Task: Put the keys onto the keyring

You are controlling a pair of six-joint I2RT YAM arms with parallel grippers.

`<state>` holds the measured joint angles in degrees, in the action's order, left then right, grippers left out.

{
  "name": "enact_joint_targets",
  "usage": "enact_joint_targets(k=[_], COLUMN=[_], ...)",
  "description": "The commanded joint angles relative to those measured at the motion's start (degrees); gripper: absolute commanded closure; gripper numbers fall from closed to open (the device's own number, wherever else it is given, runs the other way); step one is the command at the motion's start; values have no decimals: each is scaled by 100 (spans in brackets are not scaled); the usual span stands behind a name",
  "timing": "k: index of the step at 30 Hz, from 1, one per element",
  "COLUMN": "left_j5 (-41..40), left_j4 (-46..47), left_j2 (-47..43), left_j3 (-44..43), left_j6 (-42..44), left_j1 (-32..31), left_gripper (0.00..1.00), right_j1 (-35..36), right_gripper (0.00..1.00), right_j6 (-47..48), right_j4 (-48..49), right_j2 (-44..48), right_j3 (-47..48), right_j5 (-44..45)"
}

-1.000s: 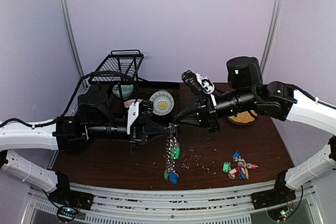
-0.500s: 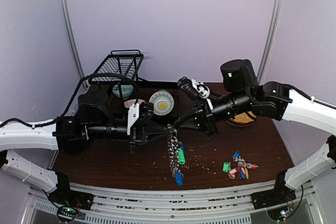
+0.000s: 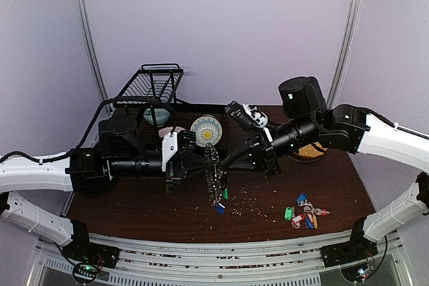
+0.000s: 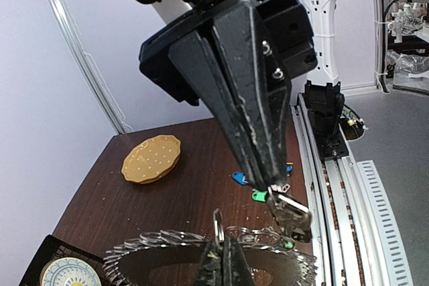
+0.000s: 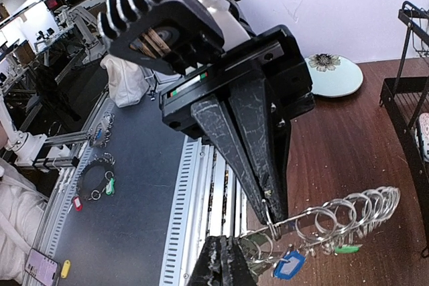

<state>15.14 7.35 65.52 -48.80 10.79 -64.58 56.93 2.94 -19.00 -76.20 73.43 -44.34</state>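
The keyring (image 3: 214, 180) hangs in the air between both arms, a dark grey disc (image 4: 167, 267) rimmed with small silver rings. My left gripper (image 4: 219, 242) is shut on one upright silver ring (image 4: 218, 222) of it. Pressed in from the right, my right gripper (image 3: 224, 164) is shut on the keys (image 4: 291, 212), a short silver piece at its fingertips (image 4: 273, 185) just above the rim. In the right wrist view the keyring (image 5: 335, 222) shows edge-on with a blue tag (image 5: 289, 266) and a green tag (image 5: 345, 249), beside my right gripper (image 5: 228, 240).
A black dish rack (image 3: 157, 85) stands at the back left, with a yellow-patterned plate (image 3: 206, 130) beside it. A tan round coaster (image 3: 310, 152) lies behind the right arm. A loose bunch of coloured-tagged keys (image 3: 305, 211) lies front right. Crumbs dot the table.
The right gripper has moved left, closer to the left gripper. The keyring, which hung long towards the front edge, has swung up and now hangs shorter.
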Motion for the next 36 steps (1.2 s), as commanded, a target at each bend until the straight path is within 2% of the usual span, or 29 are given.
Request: enact_joint_targets(k=[1,4,20,24,29,36], left_j5=[15,-29,95,65,53,91], left_j4=[355,363,581,583,574,565], left_j2=[-119,-118,-272,-285,-276,-274], left_j3=[-45,-7,233,239,231,221], left_j6=[126,178,399,391,389,389], left_j1=[26,24,22,12,15,15], left_gripper=[100,100,100,100,100,100], right_j1=[8,6,-56,-68,-72,-71], right_gripper=[100,100,100,100,100,100], right_j6=[-240,-354,-464,-463,-379,-411], right_j4=[737,1111,957,964,898,980], right_j2=[125,201,59,52,-52,-113], right_j3=[-184,-349,-379,-390,-367,-337], right_j5=[98,234,616,447,-245,162])
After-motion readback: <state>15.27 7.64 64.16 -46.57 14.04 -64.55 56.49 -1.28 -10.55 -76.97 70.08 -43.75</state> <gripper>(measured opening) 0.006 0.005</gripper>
